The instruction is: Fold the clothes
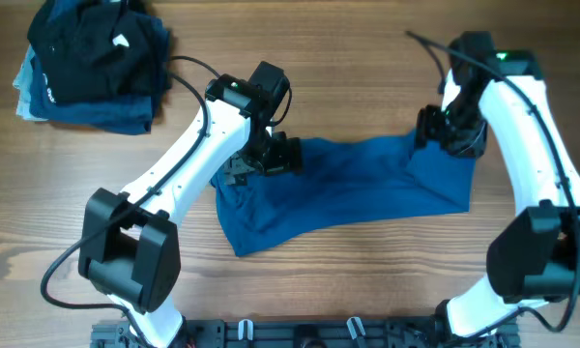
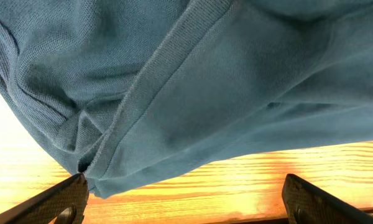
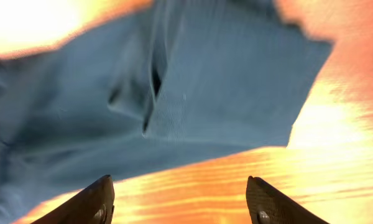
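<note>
At the far left corner sits a stack of folded dark garments (image 1: 95, 60), black over navy, well apart from the work. Next comes the left claw (image 1: 268, 155), its fingers spread wide with nothing between them, hanging over the left edge of the large mid-blue soft cloth garment (image 1: 348, 188). That garment lies across the middle of the counter (image 1: 367, 290), mostly flat but crooked, with a ribbed hem bunched near the left claw. At its upper right corner the right claw (image 1: 447, 130) stands apart too, gripping nothing. I'd say the cloth wants squaring before any fold: each claw should pinch a corner cleanly and both should pull evenly. The counter is warm wood grain. No more of the room shows.
</note>
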`<move>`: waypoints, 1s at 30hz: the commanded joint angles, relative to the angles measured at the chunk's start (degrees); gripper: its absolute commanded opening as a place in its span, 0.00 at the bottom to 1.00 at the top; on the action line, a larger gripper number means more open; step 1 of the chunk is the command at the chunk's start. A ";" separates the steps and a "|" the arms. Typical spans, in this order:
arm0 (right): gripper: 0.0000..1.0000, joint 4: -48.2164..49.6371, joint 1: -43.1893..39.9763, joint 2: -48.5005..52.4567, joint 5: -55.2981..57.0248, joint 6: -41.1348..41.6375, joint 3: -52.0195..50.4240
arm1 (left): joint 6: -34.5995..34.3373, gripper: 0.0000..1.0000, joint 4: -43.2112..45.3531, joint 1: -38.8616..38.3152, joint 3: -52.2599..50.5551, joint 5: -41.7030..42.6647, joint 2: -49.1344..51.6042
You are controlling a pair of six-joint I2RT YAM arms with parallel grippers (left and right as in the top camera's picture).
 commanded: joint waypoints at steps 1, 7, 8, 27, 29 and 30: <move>0.86 1.31 -3.74 -2.97 -0.59 -2.73 5.44 | -0.98 1.00 -0.20 -0.13 -0.04 0.07 -0.61; 0.71 4.37 -8.00 -0.63 -8.74 -7.23 0.72 | -1.01 1.00 0.31 -0.13 -0.04 0.07 -0.61; 0.52 6.01 -7.98 -0.55 -10.49 -7.23 -1.36 | -1.01 1.00 0.31 -0.13 -0.04 0.07 -0.61; 0.04 31.65 -7.93 3.06 -21.33 -1.14 -28.98 | -0.98 1.00 0.24 -0.13 -0.04 0.07 -0.61; 0.04 29.49 -7.98 2.08 -21.18 -1.09 -27.47 | -0.96 1.00 0.24 -0.13 -0.04 0.04 -0.61; 0.04 27.02 -8.00 0.83 -21.18 -1.14 -25.68 | -0.96 1.00 0.22 -0.13 -0.04 0.04 -0.61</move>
